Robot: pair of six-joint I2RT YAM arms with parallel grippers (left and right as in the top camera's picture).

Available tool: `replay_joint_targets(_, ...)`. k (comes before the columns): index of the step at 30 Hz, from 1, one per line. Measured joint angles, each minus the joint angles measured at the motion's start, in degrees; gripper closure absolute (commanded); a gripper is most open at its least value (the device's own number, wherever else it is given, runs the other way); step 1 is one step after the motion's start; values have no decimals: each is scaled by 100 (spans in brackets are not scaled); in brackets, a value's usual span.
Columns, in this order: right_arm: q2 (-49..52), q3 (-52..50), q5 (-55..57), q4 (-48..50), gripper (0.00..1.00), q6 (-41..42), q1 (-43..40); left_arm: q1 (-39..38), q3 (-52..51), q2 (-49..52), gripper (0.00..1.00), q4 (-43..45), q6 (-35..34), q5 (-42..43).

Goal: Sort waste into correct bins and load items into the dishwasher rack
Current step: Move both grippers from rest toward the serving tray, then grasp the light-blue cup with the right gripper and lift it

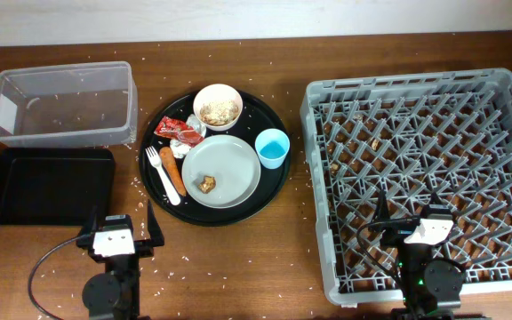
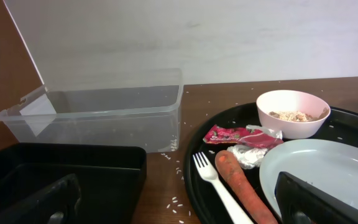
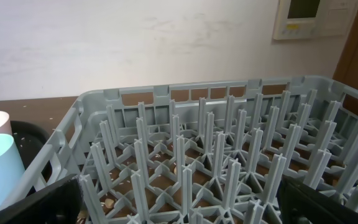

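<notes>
On the round black tray point(image 1: 278, 182) sit a white bowl point(image 1: 217, 106) with rice, a red wrapper point(image 1: 171, 127), a white napkin point(image 1: 188, 136), a white fork point(image 1: 161, 173), an orange carrot point(image 1: 172, 172), a blue cup point(image 1: 273, 148) and a grey-green plate point(image 1: 229, 164) with a brown scrap point(image 1: 206, 183). The clear tub point(image 1: 60, 102) and black rectangular tray point(image 1: 47, 185) lie at the left. The grey rack point(image 1: 425, 178) is at the right. My left gripper point(image 1: 120, 222) is open and empty, near the tray's front left point(image 2: 179, 208). My right gripper point(image 1: 419, 218) is open and empty over the rack's front point(image 3: 179, 208).
Rice grains are scattered on the wooden table point(image 1: 238, 258) and inside the clear tub. Food bits lie under the rack's grid point(image 3: 107, 202). A wall stands behind the table.
</notes>
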Motion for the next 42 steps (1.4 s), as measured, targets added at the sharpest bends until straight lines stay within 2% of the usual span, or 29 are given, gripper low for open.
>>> replay_joint_targets(17,0,0,0,0,2,-4,0,0,0,0,1,0,0,0)
replay_joint_targets(21,0,0,481,61,2,-542,0,0,0,0,1,0,-2,0)
replay_joint_targets(24,0,0,503,107,2,-568,0,0,0,0,1,2,0,46)
replay_joint_targets(26,0,-17,-52,590,2,-566,-2,0,0,2,1,26,-2,181)
replay_joint_targets(27,9,-7,-503,881,1,-555,-7,4,-7,22,1,382,-2,393)
replay_joint_targets(28,9,101,-796,922,1,-549,-7,4,7,15,1,778,-2,643)
replay_joint_targets(30,234,673,-1108,699,1,-492,-7,4,278,90,1,575,-4,778)
replay_joint_targets(32,1075,2116,-1493,96,2,-463,-11,4,1169,584,1,271,0,789)
replay_joint_targets(33,2173,3418,-1805,-365,2,-448,-11,4,1969,1279,1,160,-2,798)
replay_joint_targets(36,3687,5084,-2367,-1495,2,-420,-11,20,3685,2918,1,-597,0,940)
replay_joint_targets(38,5139,6583,-2721,-2734,2,-417,-11,26,5193,4437,1,-1556,-2,1305)
replay_joint_targets(40,6439,7764,-3093,-3842,2,-415,-11,-85,7132,6275,1,-3322,17,1652)
replay_joint_targets(41,6863,7873,-3261,-3934,2,-411,-11,-531,8566,8111,1,-4354,44,1808)
replay_joint_targets(42,7005,7910,-3477,-3976,1,-411,-11,-817,9149,9084,5,-4789,46,1834)
